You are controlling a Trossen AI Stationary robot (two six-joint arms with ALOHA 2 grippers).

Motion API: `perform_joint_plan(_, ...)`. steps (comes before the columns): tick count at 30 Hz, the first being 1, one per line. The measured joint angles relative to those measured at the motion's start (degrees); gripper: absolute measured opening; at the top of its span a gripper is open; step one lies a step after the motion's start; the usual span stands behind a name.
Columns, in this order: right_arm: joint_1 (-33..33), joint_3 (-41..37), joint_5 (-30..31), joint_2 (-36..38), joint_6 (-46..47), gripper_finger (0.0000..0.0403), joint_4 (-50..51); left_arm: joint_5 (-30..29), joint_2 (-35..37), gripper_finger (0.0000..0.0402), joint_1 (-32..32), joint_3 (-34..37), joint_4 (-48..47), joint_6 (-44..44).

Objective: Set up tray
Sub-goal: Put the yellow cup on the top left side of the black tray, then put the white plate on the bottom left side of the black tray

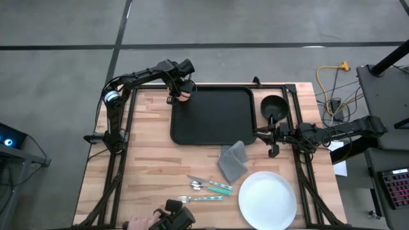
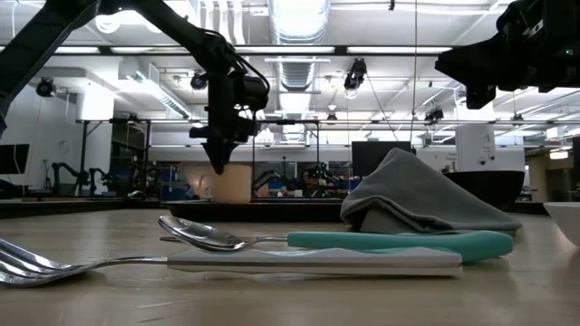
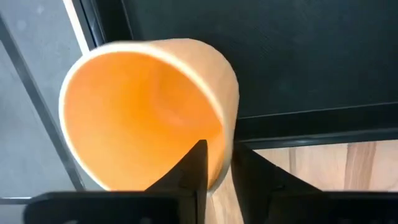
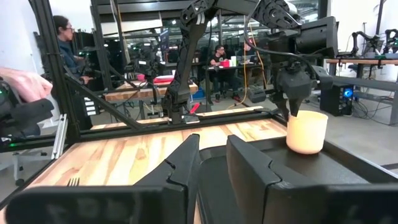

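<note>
Watching the tray: tray (image 1: 214, 118) lies flat at the far middle of the table (image 1: 147, 160), bare so far except at its far-left corner.
Cup: an orange cup (image 1: 183, 96) sits on that corner, right at the rim, as I read it from the right wrist view.
Left gripper: left gripper (image 3: 216, 163) is pinching the cup's wall, one finger inside, one outside.
Right gripper: right gripper (image 1: 273, 142) is raised just beside the tray's right edge; fingers a narrow gap apart, holding nothing.
Around: black bowl (image 1: 273, 106) past the right edge; grey napkin (image 1: 232, 161) touching the near rim; spoon (image 1: 211, 186), fork (image 1: 201, 199) and white plate (image 1: 267, 198) nearer me.
Risk: I judge the cup could tip off the rim if I let go crooked, since it stands so close to the edge.
</note>
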State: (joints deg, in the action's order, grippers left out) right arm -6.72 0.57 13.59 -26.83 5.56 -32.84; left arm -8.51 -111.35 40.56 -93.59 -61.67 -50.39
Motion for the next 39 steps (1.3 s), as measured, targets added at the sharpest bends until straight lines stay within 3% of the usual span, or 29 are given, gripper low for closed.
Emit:
perform_joint_plan(11, 0.00, 0.01, -0.01, 0.00, 0.00, 0.0077, 0.02, -0.04, 0.24, 0.0120, -0.02, -0.01, -0.44, 1.46)
perform_joint_plan(26, 0.02, 0.01, -0.01, 0.02, 0.00, 0.0068, 0.00, -0.19, 7.79, 0.0126, -1.12, -0.08, 0.77, 3.19)
perform_joint_plan(28, 0.00, 0.01, -0.01, 0.00, 0.00, 0.0069, 0.00, -0.11, 8.11, 0.0126, -1.18, -0.08, 1.11, 5.82)
perform_joint_plan(30, 0.02, 0.01, -0.01, 0.01, 0.00, 0.0072, 0.00, 0.21, 8.23, 0.0126, -1.24, 0.23, 1.00, 14.05)
perform_joint_plan(32, 0.01, 0.01, -0.01, 0.00, 0.00, 0.0075, 0.01, 4.33, 8.33, 0.0126, -1.29, 1.16, -0.49, 21.28)
perform_joint_plan(33, 0.02, 0.01, 0.00, 0.00, 0.00, 0.0076, 0.02, 9.30, 8.36, 0.0126, -1.43, 1.75, -1.73, 21.78)
perform_joint_plan(37, 0.02, 0.01, -0.01, 0.02, 0.00, 0.0080, 0.02, 37.43, 10.00, 0.0126, -4.52, 6.18, -3.55, 16.90)
perform_joint_plan(39, 0.02, -0.01, 0.00, 0.02, 0.00, 0.0079, 0.00, 45.32, 12.37, 0.0126, -7.46, 10.29, -1.81, 16.28)
